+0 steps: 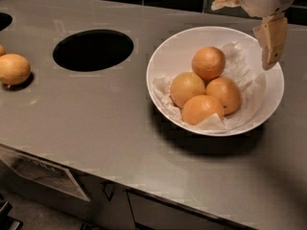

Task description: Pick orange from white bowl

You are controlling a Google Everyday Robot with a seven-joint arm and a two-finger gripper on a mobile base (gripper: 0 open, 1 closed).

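The white bowl stands on the grey counter at the right, lined with crumpled white paper. It holds several oranges packed together. The darkest, dull orange lies at the right of the pile, with a paler one to its left, a brighter one in front and another behind. My gripper hangs from the top right, above the bowl's far right rim. It is clear of the fruit, up and to the right of the pile, and holds nothing that I can see.
A dark round hole is cut in the counter left of the bowl. Another orange fruit lies at the far left edge. Dark tiles run along the back. The counter's front edge drops to cabinet fronts.
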